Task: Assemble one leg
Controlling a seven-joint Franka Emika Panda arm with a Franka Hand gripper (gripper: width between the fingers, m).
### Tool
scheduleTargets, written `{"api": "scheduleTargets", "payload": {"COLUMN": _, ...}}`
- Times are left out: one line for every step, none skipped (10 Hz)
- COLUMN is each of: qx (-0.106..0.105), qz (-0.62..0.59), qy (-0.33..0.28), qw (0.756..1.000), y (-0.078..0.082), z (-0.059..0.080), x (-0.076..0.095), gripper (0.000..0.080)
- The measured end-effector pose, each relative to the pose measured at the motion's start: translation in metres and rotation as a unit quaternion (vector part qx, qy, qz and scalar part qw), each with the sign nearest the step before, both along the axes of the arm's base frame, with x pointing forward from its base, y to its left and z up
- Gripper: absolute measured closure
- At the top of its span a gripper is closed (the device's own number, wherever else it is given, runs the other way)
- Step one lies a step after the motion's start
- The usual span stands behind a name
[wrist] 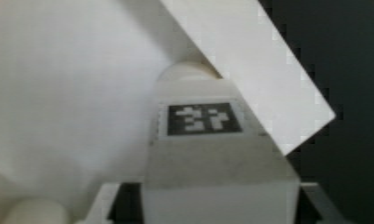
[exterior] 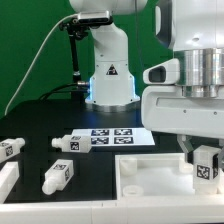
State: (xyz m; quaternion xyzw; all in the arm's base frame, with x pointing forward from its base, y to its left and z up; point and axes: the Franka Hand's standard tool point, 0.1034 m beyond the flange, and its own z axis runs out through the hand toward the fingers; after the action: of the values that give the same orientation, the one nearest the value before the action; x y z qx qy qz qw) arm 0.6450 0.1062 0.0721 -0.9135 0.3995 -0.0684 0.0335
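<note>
My gripper (exterior: 206,158) is shut on a leg (exterior: 207,168), a white peg with a black-and-white tag. It holds the leg upright in the large white tabletop piece (exterior: 150,178), near that piece's corner at the exterior view's right. In the wrist view the held leg (wrist: 209,130) fills the middle between my fingers (wrist: 107,203), with my gripper (wrist: 205,208) closed round its body. The tabletop's white surface and a slanted rim (wrist: 59,90) lie behind it. The leg's lower end shows beyond the tag.
Three loose legs lie on the black table at the exterior view's left: one (exterior: 10,148) by the edge, one (exterior: 67,143) beside the marker board (exterior: 112,137), one (exterior: 57,175) nearer the front. The robot base (exterior: 110,75) stands at the back.
</note>
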Motion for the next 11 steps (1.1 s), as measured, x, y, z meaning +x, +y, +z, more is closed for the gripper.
{"api": "scheduleTargets", "payload": {"qx": 0.016, "qz": -0.103, "qy": 0.003, "qw": 0.995, "y": -0.0026, "z": -0.0002, "x": -0.0011, "gripper": 0.0511}}
{"api": "scheduleTargets", "payload": {"qx": 0.037, "qz": -0.203, "qy": 0.007, "qw": 0.978, "y": -0.0041, "z": -0.0003, "x": -0.0025, "gripper": 0.0511}}
{"api": "scheduleTargets", "payload": {"qx": 0.06, "qz": -0.287, "qy": 0.015, "qw": 0.956, "y": -0.0051, "z": -0.0004, "x": -0.0042, "gripper": 0.0511}}
{"api": "scheduleTargets", "payload": {"qx": 0.074, "qz": -0.337, "qy": 0.024, "qw": 0.938, "y": -0.0054, "z": 0.0, "x": -0.0052, "gripper": 0.0511}}
{"api": "scheduleTargets", "payload": {"qx": 0.077, "qz": -0.359, "qy": 0.029, "qw": 0.93, "y": -0.0052, "z": 0.0001, "x": -0.0056, "gripper": 0.0511}}
{"api": "scheduleTargets", "payload": {"qx": 0.079, "qz": -0.374, "qy": 0.03, "qw": 0.923, "y": -0.0045, "z": -0.0005, "x": -0.0059, "gripper": 0.0511}}
{"api": "scheduleTargets", "payload": {"qx": 0.079, "qz": -0.374, "qy": 0.029, "qw": 0.923, "y": -0.0046, "z": -0.0006, "x": -0.0058, "gripper": 0.044}}
{"api": "scheduleTargets", "payload": {"qx": 0.07, "qz": -0.318, "qy": 0.027, "qw": 0.945, "y": -0.0059, "z": -0.001, "x": -0.0059, "gripper": 0.044}}
{"api": "scheduleTargets", "payload": {"qx": 0.061, "qz": -0.249, "qy": 0.026, "qw": 0.966, "y": -0.0076, "z": -0.0012, "x": -0.0057, "gripper": 0.0258}}
{"api": "scheduleTargets", "payload": {"qx": 0.05, "qz": -0.156, "qy": 0.022, "qw": 0.986, "y": -0.0087, "z": -0.0003, "x": -0.0043, "gripper": 0.0258}}
{"api": "scheduleTargets", "payload": {"qx": 0.04, "qz": -0.07, "qy": 0.021, "qw": 0.997, "y": -0.0059, "z": -0.0013, "x": -0.0052, "gripper": 0.0169}}
